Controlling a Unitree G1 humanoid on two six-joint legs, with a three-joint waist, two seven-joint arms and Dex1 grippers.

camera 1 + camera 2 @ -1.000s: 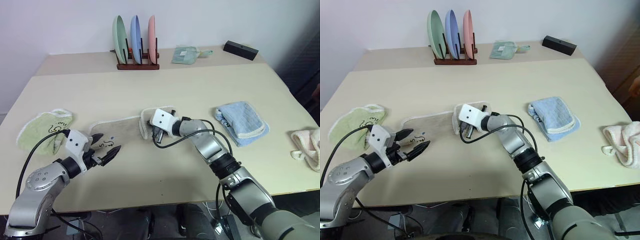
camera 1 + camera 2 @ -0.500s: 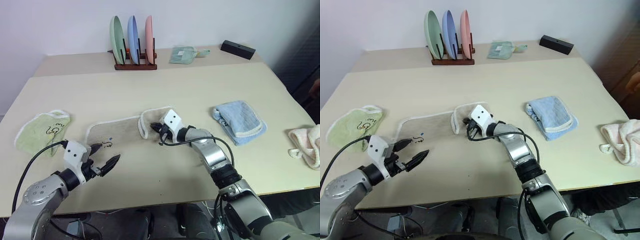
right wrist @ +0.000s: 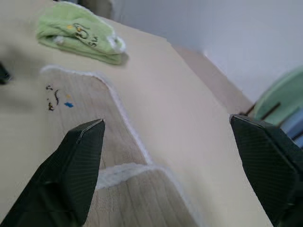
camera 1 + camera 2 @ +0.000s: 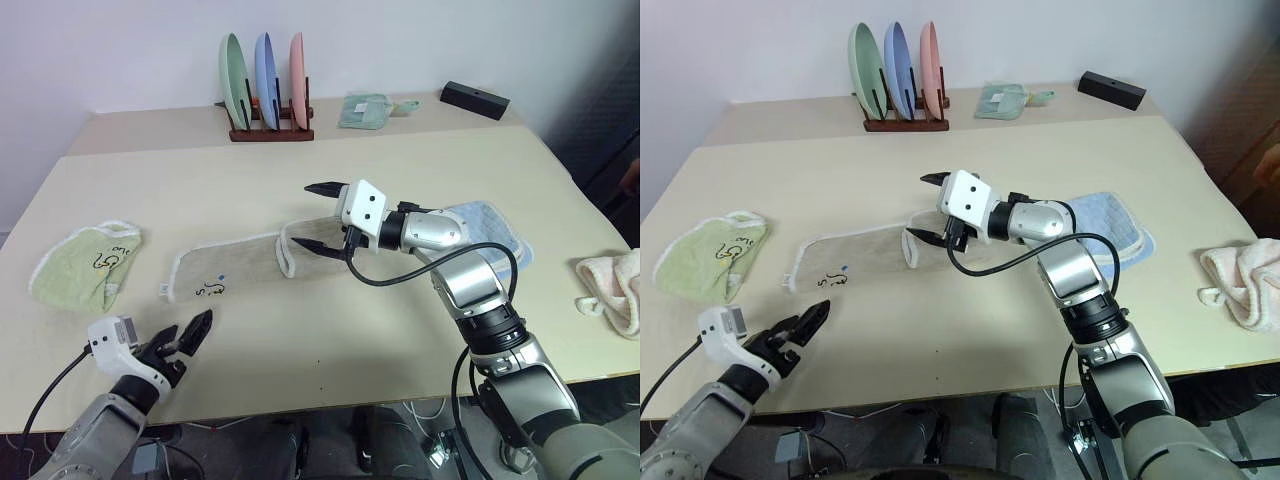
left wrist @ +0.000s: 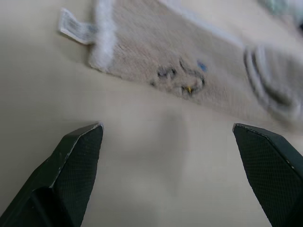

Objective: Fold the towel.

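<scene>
Right tool [image 4: 325, 216] raised above the middle of the frame, fingers spread wide, nothing between them, hanging over the folded-over right end of the towel [image 4: 235, 265]. Left tool [image 4: 185, 335] low in the lower left of the frame, fingers likewise spread and empty, just off the surface [image 4: 330, 350] and near the towel's lower left corner without touching it.

Towel lying flat, left of centre, a long beige strip with white trim; right end doubled back onto itself into a short flap (white edge showing along the fold), small dark embroidered mark [image 5: 182, 78] and a blue dot near the left end, white tag [image 5: 75, 28] sticking out from the left corner.

Wooden rack [image 4: 270, 128] at the top centre of the frame, holding three plates on edge: green [image 4: 234, 66], blue [image 4: 269, 63], pink [image 4: 298, 63], side by side.

Round about: green cloth [image 4: 85, 262] with white edging at far left, well apart from the towel; light blue towel [image 4: 485, 228] right of centre, partly hidden behind the right arm; pale pink cloth [image 4: 612, 290] at the right edge; small pale green dustpan [image 4: 365, 108] and black box [image 4: 476, 99] at upper right. Cable looping under the right arm, above the surface.
</scene>
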